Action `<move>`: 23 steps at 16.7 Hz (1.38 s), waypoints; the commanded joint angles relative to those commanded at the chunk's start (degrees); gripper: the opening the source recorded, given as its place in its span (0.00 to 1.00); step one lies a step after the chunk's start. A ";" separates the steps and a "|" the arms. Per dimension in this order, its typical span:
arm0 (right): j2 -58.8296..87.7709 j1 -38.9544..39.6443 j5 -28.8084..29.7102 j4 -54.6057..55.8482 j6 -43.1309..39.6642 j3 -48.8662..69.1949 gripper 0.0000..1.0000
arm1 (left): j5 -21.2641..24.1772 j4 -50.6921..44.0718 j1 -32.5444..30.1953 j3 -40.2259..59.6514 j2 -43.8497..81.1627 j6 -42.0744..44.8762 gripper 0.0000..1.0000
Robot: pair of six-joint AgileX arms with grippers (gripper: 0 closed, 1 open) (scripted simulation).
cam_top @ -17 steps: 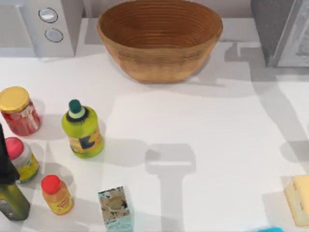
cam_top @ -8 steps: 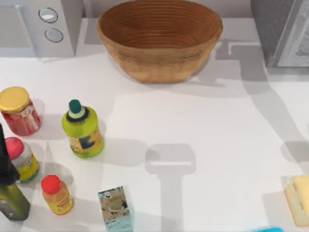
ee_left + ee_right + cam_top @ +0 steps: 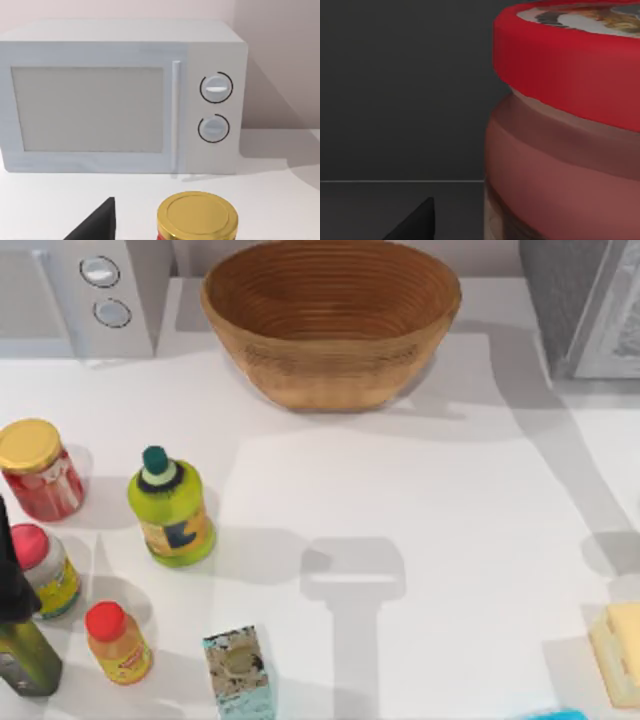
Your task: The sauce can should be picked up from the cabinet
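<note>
Red-rimmed sauce can (image 3: pixel 560 130) looms very close in the right wrist view, standing on a dark floor against dark walls, judged to be the inside of the cabinet (image 3: pixel 585 305), which sits at the far right corner of the worktop (image 3: pixel 440 520) in the top view. Right tool's own finger (image 3: pixel 415 222) is a dark wedge beside the can and apart from it; whether that tool is released or clenched cannot be told. Step in hand, as judged: final approach of the right tool to the can inside the cabinet, grasp not yet made. Next move calls for centring the can between the fingers, closing on its side below the rim, then drawing it out clear of the cabinet walls. Left wrist view faces the white microwave (image 3: pixel 120 95) and the yellow-lidded red jar (image 3: pixel 197 217) (not the target); left tool's state likewise cannot be told
</note>
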 joint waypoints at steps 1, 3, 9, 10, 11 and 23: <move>0.00 0.00 0.00 0.00 0.00 0.00 1.00 | 0.00 0.00 0.00 0.00 0.00 0.00 1.00; 0.00 0.00 0.00 0.00 0.00 0.00 0.92 | 0.00 0.00 0.00 0.00 0.00 0.00 1.00; 0.00 0.00 0.00 0.00 0.00 0.00 0.47 | 0.00 0.00 0.00 0.00 0.00 0.00 1.00; 0.00 0.00 0.00 0.00 0.00 0.00 0.40 | 0.00 0.00 0.00 0.00 0.00 0.00 1.00; 0.00 0.00 0.00 0.00 0.00 0.00 0.32 | 0.00 0.00 0.00 0.00 0.00 0.00 1.00; 0.00 0.00 0.00 0.00 0.00 0.00 0.00 | 0.00 0.00 0.00 0.00 0.00 0.00 1.00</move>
